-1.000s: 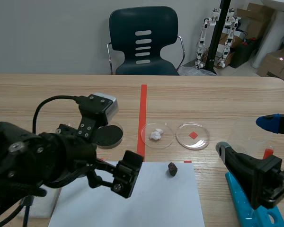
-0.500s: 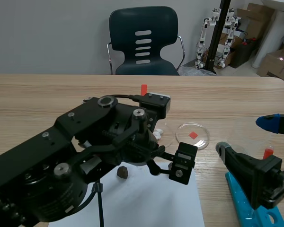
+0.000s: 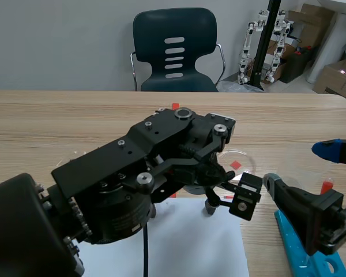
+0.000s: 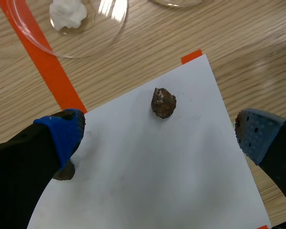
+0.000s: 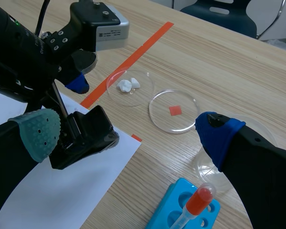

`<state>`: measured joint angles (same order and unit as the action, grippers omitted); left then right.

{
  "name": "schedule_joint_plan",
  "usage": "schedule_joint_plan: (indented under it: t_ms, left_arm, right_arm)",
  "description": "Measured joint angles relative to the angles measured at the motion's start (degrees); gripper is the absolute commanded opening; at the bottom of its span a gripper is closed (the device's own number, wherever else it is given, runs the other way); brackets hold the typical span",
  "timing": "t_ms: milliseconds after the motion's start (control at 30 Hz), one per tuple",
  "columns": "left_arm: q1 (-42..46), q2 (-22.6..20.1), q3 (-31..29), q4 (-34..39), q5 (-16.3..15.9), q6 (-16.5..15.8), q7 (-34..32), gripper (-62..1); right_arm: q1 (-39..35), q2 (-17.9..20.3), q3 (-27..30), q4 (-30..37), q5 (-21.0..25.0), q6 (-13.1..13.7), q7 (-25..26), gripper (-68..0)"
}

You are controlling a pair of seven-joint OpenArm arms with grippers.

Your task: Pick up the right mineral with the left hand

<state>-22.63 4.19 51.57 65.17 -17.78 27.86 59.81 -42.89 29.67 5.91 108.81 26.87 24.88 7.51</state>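
- Wooden worktop (image 3: pixel 288 115) carries a white paper sheet (image 4: pixel 148 181), probably laid as a plain backing for the samples.
- On it lies the right mineral (image 4: pixel 163 102), just ahead of the left pincer (image 4: pixel 157 138), whose fingers are spread wide and released, apparently to straddle it.
- A second mineral (image 4: pixel 64 171) sits beside its blue-padded finger.
- Right pincer (image 5: pixel 128 133), likewise released and holding nothing, sits higher and aside, leaving room.

Left mineral (image 4: pixel 66 172) half behind tool pad (image 4: pixel 62 136)
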Motion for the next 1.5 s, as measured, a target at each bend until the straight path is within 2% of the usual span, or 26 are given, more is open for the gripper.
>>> schedule_joint_plan:
  t_ms: [100,400,967,1267,1333,1500]
  left_arm:
    - [-0.24,1.22,0.0,-2.12,0.9,0.31,-0.66,1.4]
    - [-0.9,2.47,0.0,-7.61,0.83,0.68,-2.69,1.4]
    - [-1.51,2.32,0.0,-8.09,0.55,0.68,-4.39,1.4]
    - [-1.53,2.32,0.79,-8.09,-1.07,0.66,-6.43,1.4]
    - [-1.51,2.32,1.38,-8.11,-2.23,0.66,-7.52,1.4]
    - [-1.53,2.32,1.77,-10.43,-3.48,0.66,-9.62,1.4]
  right_arm:
    - [0.0,0.0,0.0,0.0,0.0,0.0,0.0,-8.4]
    - [0.0,0.0,0.0,0.0,0.0,0.0,0.0,-8.4]
    - [0.0,0.0,0.0,0.0,0.0,0.0,0.0,-8.4]
    - [0.0,0.0,0.0,0.0,0.0,0.0,0.0,-8.4]
    - [0.0,0.0,0.0,0.0,0.0,0.0,0.0,-8.4]
    - [0.0,0.0,0.0,0.0,0.0,0.0,0.0,-8.4]
